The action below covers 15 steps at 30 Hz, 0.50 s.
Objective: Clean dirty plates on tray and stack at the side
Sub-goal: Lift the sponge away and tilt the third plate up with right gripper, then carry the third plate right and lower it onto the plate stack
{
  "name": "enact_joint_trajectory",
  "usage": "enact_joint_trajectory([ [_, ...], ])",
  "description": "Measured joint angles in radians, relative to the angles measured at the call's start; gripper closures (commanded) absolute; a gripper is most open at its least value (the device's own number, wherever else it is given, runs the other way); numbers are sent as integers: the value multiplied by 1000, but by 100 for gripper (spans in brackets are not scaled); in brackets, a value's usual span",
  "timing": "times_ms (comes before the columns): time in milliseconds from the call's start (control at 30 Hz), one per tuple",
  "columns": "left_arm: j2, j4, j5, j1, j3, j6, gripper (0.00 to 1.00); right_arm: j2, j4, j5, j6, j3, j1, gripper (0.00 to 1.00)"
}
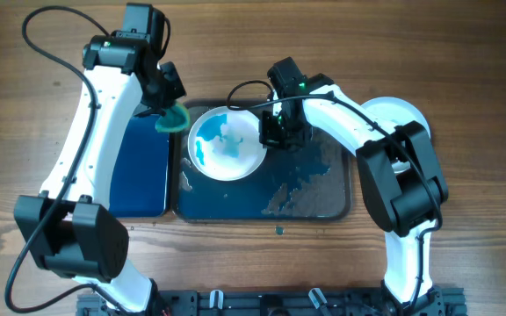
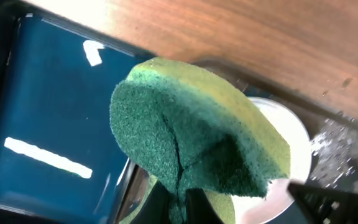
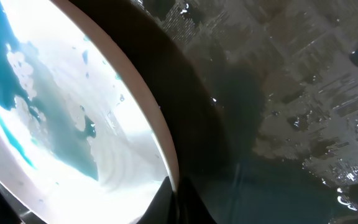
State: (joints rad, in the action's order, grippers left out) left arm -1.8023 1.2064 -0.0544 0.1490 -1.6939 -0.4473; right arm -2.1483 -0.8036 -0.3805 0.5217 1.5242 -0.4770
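A round white plate with blue smears lies tilted on the left part of the dark wet tray. My right gripper is shut on the plate's right rim; the right wrist view shows the rim pinched between the fingers. My left gripper is shut on a green and yellow sponge, held high up, to the left of the plate. In the left wrist view the sponge fills the middle, with the plate behind it. A clean white plate lies on the table at the right, partly under the right arm.
A smaller glossy blue tray lies left of the big tray, seen also in the left wrist view. Water and foam cover the tray's right half. A small blue drop lies on the wooden table in front.
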Motion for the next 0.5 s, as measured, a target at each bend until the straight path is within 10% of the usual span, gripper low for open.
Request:
enact_joint_trajectory([
  [500,0,51,3,0,0,35,96,421,-183,855,-132,-5,-202,96],
])
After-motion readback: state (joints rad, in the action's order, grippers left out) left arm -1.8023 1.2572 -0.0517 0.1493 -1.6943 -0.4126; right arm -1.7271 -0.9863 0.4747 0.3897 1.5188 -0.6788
